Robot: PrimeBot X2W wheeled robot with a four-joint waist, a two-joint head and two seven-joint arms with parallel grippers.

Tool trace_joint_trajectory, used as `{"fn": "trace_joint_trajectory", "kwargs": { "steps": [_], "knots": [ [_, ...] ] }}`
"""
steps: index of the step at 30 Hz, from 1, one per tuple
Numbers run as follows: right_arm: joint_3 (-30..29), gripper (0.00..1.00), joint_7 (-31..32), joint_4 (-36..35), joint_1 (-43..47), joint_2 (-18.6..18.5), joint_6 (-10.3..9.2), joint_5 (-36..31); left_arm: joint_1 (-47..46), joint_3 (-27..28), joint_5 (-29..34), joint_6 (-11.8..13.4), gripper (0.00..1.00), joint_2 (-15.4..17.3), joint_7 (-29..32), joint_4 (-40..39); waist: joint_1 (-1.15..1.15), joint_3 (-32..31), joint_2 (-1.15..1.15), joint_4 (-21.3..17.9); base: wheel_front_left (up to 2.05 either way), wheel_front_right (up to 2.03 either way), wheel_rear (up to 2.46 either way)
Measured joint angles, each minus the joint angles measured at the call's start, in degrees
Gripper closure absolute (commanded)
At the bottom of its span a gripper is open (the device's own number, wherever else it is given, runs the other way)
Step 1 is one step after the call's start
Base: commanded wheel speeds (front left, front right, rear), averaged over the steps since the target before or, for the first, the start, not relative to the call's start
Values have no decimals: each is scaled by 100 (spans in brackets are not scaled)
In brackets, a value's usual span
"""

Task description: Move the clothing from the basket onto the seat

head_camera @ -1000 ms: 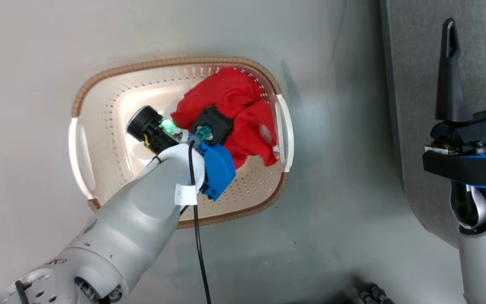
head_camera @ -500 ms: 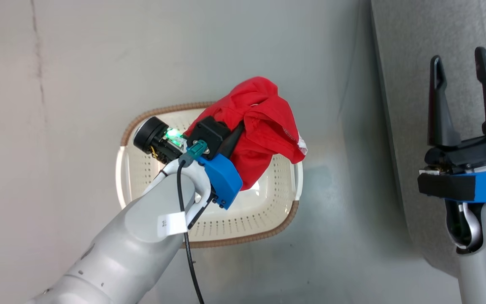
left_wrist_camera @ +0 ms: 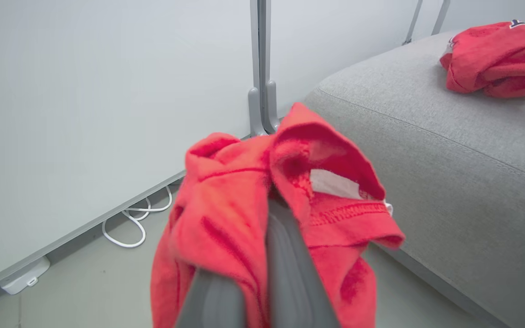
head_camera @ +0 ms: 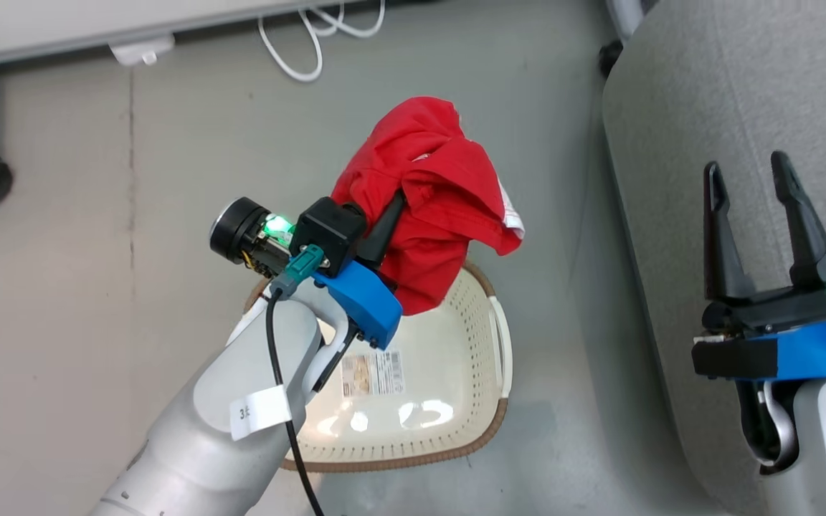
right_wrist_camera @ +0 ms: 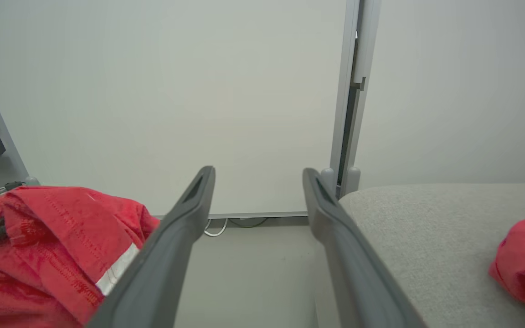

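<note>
Left gripper [head_camera: 388, 223]: clamped on red clothing [head_camera: 427, 186], held above basket [head_camera: 477, 401], just beside seat [head_camera: 707, 107]. Right gripper [head_camera: 745, 163]: wide open, over seat edge. Second red garment [left_wrist_camera: 495, 59] lying on seat. Sticker [head_camera: 373, 373] on basket bottom, print unreadable. Forearm tag [head_camera: 259, 413] reads "3", rest illegible.

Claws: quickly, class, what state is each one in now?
Left claw: shut on the red garment.
Right claw: open, holding nothing.
</note>
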Motion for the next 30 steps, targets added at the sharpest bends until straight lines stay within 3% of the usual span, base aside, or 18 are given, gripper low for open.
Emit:
{"fn": "trace_joint_trajectory", "kwargs": {
  "steps": [10,19,30],
  "knots": [
    [-42,0,0,157,401,113,0,-36,184,368,347,-79,100,-78,0,-417,0,-806,0,43,0,0,0],
    [-111,0,0,247,802,203,0,-68,277,368,489,-121,100,-94,0,-649,0,-1424,0,119,0,0,0],
    [-86,0,0,296,995,290,0,-84,309,270,457,-130,100,-121,0,-859,0,-1728,0,183,0,0,0]
  ]
}}
